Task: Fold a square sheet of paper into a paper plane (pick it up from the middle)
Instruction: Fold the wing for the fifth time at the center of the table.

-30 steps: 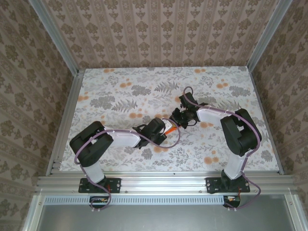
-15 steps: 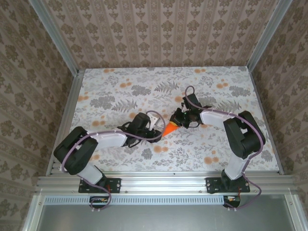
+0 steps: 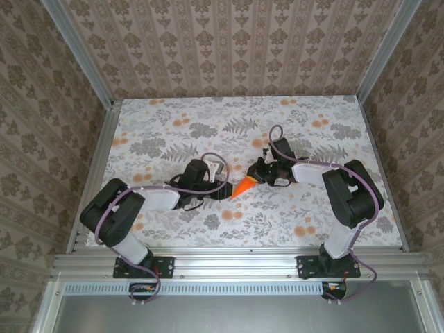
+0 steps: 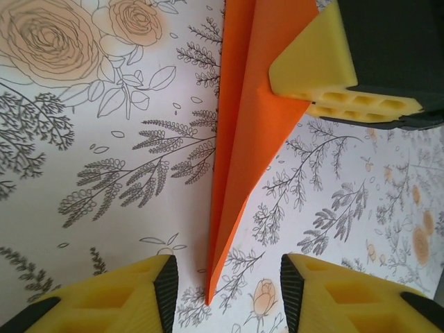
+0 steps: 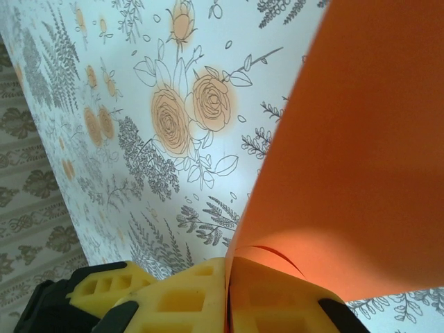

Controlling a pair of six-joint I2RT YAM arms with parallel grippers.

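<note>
Look at what your left gripper [image 4: 225,277] did: 1 second ago it was pressed right up against the orange paper, and now it has opened and moved up a little. Its jaws are wide apart and hold nothing. The sharp tip of the paper plane [image 4: 239,139] pokes in between them, but it touches neither side. Your right gripper [image 5: 227,291] did not let go. Its yellow jaws are squeezed tight on the wider back part of the plane, with the paper pinched right between them. From above, the plane is near the middle of the worktop [image 3: 173,132], between the 2 grippers, with its point aimed at the left one. I cannot tell if the tip rests on the flowery cloth [image 4: 104,173] or hangs just over it. The paper is already a thin, pointy shape with a fold line down its length, so I think most of the folding is done. Only 1 gripper holds it now, so the thin paper could bend or slip if you move fast. Go slow with the next move.
</note>
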